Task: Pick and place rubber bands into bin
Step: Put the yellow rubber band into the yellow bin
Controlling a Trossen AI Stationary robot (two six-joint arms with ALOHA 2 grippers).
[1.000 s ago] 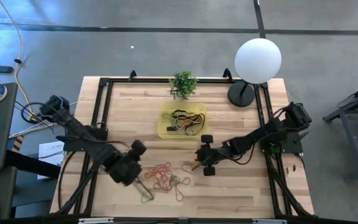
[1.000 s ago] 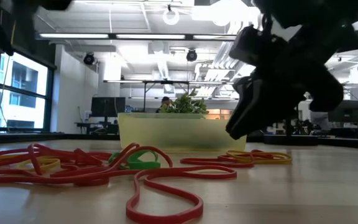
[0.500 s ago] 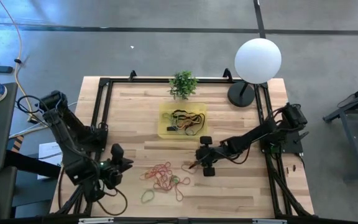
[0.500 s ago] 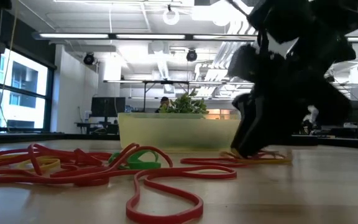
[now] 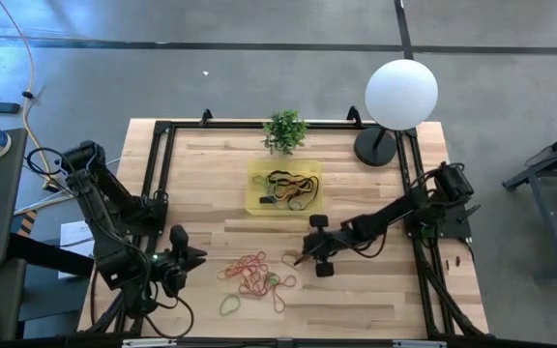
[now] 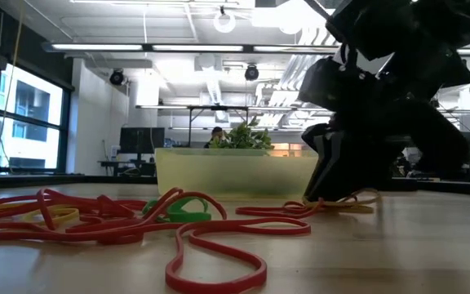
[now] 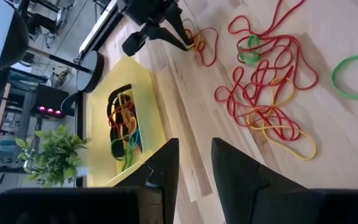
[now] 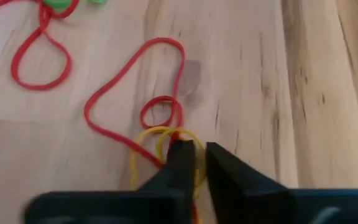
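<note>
A loose pile of red, yellow and green rubber bands (image 5: 254,275) lies on the table's near middle, with one green band (image 5: 228,305) apart at its near side. A smaller red and yellow cluster (image 5: 291,259) lies to the pile's right. My right gripper (image 5: 303,256) is down on that cluster, shut on its bands (image 8: 201,155). The translucent yellow bin (image 5: 283,188) sits beyond the bands and holds several of them. My left gripper (image 5: 199,255) hovers left of the pile, its fingers (image 7: 194,162) apart with nothing between them. My right gripper pinches a yellow band (image 8: 157,130) and a red band (image 8: 179,115) of the small cluster between its two fingertips. The fingers slant down from the table's right side. The bands lie on the wood, and one yellow loop (image 6: 364,198) stands slightly raised beside the fingers.
A small potted plant (image 5: 285,130) stands behind the bin, and a white globe lamp (image 5: 399,97) stands at the far right. A black frame rail (image 5: 158,174) runs along the table's sides. Bare wood lies between the bin and the bands.
My left gripper has swung away from the green band at the pile's near side toward the table's left edge and has turned to face the pile. The green band stays on the table. My right gripper has sunk onto the small red and yellow cluster.
</note>
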